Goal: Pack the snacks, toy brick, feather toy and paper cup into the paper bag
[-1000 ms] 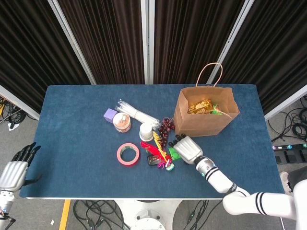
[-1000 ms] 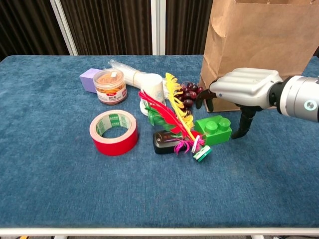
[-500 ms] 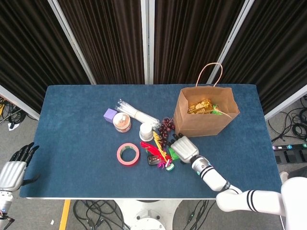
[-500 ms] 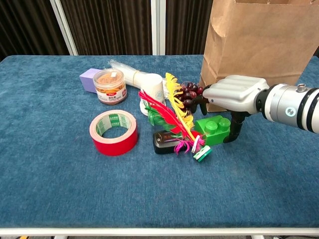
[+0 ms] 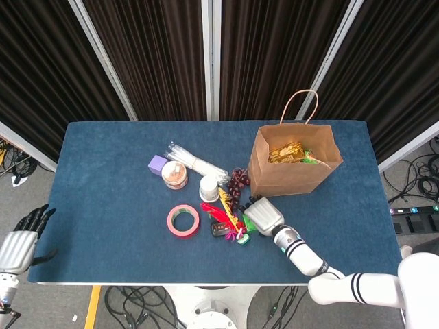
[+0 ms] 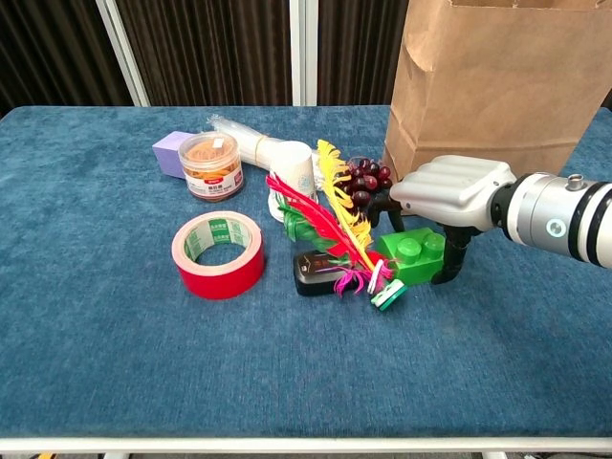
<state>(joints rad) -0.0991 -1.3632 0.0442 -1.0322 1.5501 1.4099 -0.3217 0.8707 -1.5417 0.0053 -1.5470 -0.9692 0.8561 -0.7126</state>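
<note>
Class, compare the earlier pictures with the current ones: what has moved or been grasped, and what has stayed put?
The right hand has come down over the green toy brick, its fingers now straddling it; a firm grip isn't clear. The left hand sank slightly at the table edge. The feather toy, paper cup, red tape and paper bag stayed put.

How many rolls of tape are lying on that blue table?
1. The red tape roll lies flat left of the feather toy, in front of the snack jar. Others could be hidden inside the paper bag.
</note>
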